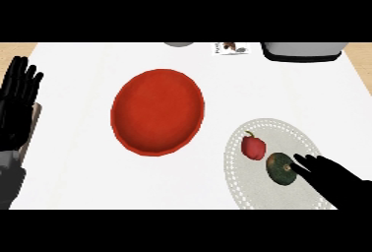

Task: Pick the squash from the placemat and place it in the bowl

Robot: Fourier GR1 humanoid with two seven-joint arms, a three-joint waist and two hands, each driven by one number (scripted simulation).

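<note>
Surface: a white counter (pixel 80 147) fills the view, with a tan strip showing past its far corners.

Left edge: the left hand (pixel 18 106) rests there with fingers straight and pointing up, holding nothing.

Centre-left: a red bowl (pixel 158 112) sits on the bare counter, nothing inside it. At the far edge behind it, a grey rounded object (pixel 178 44) is cut off by the view. Beside that lies a small printed packet (pixel 231 48).

Right: a pale round lace-edged placemat (pixel 291 133) lies well apart from the bowl. On it stands a red pepper (pixel 254 147). Just beside the pepper, on its right and nearer side, is the dark green squash (pixel 279 169), resting on the mat.

Lower right corner: the right hand (pixel 338 182) comes in with fingers extended. The fingertips meet the squash's right edge and are not wrapped round it.

Far right corner: a grey appliance on a black base (pixel 301 50), partly cut off.
</note>
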